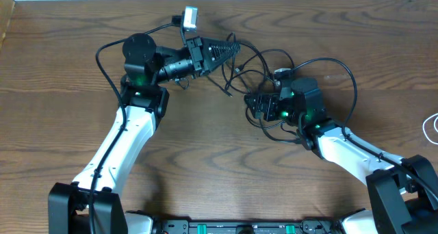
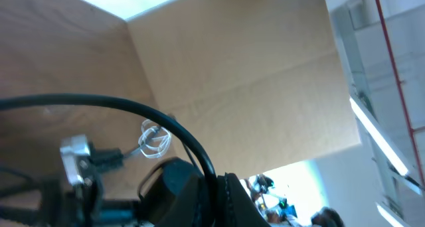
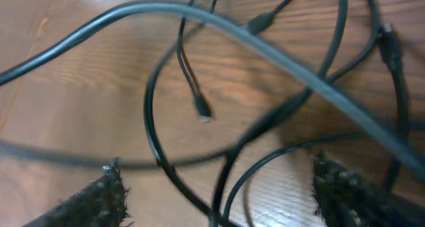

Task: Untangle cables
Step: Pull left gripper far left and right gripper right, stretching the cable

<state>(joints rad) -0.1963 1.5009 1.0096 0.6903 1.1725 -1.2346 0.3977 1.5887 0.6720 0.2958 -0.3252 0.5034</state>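
Observation:
Black cables [image 1: 263, 63] lie in tangled loops on the wooden table between my two arms. My left gripper [image 1: 233, 49] is shut on one black cable [image 2: 179, 131], which arcs down between its jaws [image 2: 216, 194]. My right gripper [image 1: 250, 107] hovers low over the tangle, open. Its two fingers stand wide apart with black cable strands [image 3: 166, 167] lying between them on the wood and nothing gripped [image 3: 219, 200]. A small plug end [image 3: 202, 114] rests just ahead of it. The white cable [image 1: 431, 128] is coiled at the table's far right edge and shows as a small coil [image 2: 154, 139] in the left wrist view.
Thicker black wires [image 1: 102, 63] run along both arms. The table's back edge [image 1: 274, 0] lies just beyond the left gripper. The right arm's link [image 1: 356, 152] stretches toward the lower right.

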